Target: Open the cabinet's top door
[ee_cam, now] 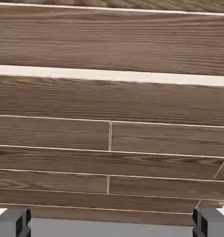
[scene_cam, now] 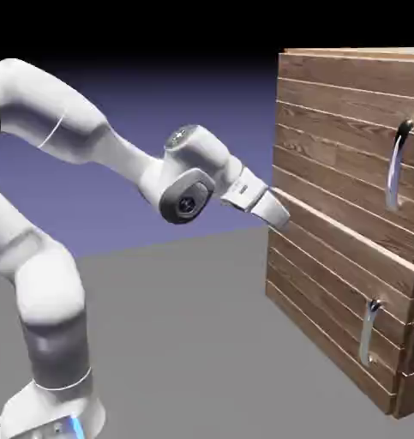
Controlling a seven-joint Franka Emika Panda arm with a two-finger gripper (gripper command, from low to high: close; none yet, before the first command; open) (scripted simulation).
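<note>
Top door (scene_cam: 347, 163): upper panel of cabinet (scene_cam: 330, 326) at 3 o'clock in exterior view, shut, long handle (scene_cam: 397, 167) near its right edge. Claw (scene_cam: 274, 214): open, empty, at cabinet's left front edge, well apart from handle. Counter (scene_cam: 184, 343): grey

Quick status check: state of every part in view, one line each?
top door: shut, flush with the cabinet front
long handle: untouched, upright
lower panel: shut
short handle: untouched
claw: open, empty, by the front's left edge, away from both handles
</note>
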